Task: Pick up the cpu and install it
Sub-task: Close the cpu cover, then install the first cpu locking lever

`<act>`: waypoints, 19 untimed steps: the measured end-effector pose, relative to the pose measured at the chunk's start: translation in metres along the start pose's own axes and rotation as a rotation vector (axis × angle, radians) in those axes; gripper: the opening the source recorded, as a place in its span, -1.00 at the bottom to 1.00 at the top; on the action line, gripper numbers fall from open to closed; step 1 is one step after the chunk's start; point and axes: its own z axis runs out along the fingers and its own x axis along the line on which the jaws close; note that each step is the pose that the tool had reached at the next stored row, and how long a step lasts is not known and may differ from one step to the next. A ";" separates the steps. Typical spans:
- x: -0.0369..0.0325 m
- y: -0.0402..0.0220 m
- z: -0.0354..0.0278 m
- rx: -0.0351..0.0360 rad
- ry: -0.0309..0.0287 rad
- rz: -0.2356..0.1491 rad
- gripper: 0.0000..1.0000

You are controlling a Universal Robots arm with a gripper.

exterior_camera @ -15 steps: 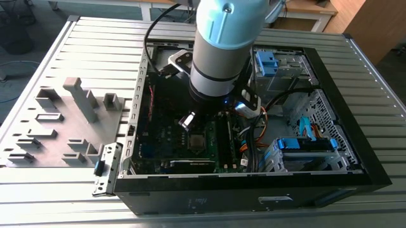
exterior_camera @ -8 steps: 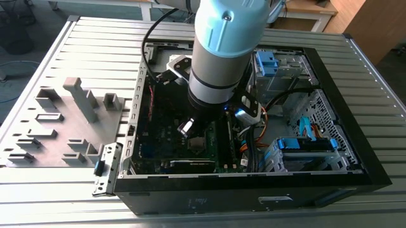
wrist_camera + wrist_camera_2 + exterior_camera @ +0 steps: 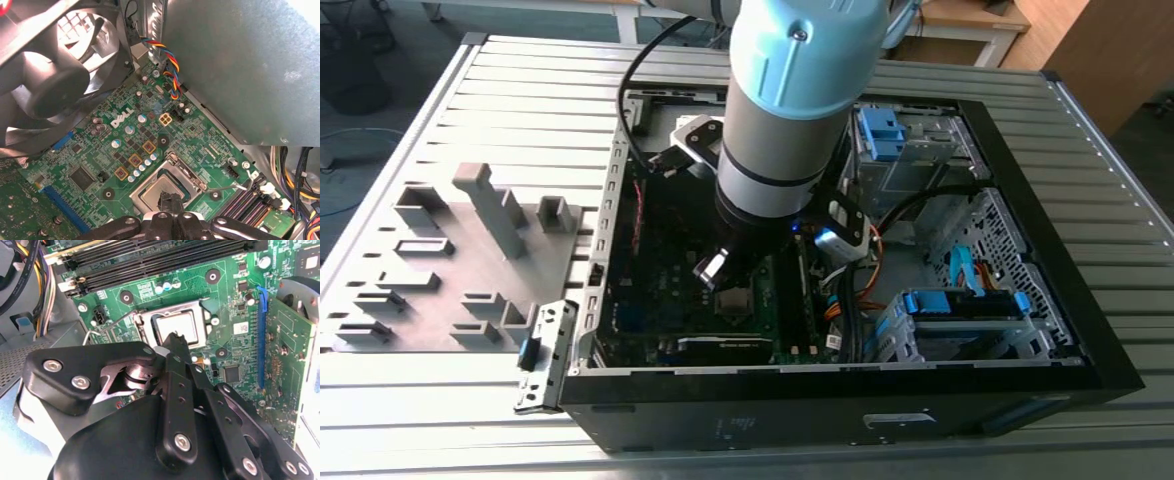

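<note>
The cpu [image 3: 176, 324] is a silvery-grey square lying flat inside the silver-framed socket [image 3: 207, 307] on the green motherboard [image 3: 235, 290]. It appears again in the first wrist view as the cpu [image 3: 156, 192], and in the exterior view as a small grey square, the cpu [image 3: 738, 300], deep in the black computer case [image 3: 1067, 300]. My gripper [image 3: 177, 340] hangs just above the chip's near edge with its dark fingers drawn together and nothing between them. I cannot tell whether the tips touch the chip. The same gripper [image 3: 170, 202] covers part of the chip's edge.
Black memory slots [image 3: 165, 257] run beside the socket, with a thin socket lever [image 3: 117, 320] nearby. A large fan [image 3: 50, 85] and coloured cables [image 3: 167, 62] sit close to the board. Metal drive cages [image 3: 961, 310] with blue latches stand in the case's right side. A grey fixture tray [image 3: 454, 260] lies outside.
</note>
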 end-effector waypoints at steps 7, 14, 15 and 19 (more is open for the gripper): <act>0.0000 0.0000 -0.0003 0.0000 0.0000 0.000 -0.79; 0.0000 0.0001 -0.0014 0.0002 0.0005 0.000 -0.79; 0.0000 0.0002 -0.0022 0.0002 0.0003 0.000 -0.79; -0.0003 0.0006 -0.0051 0.0000 0.0001 0.000 -0.79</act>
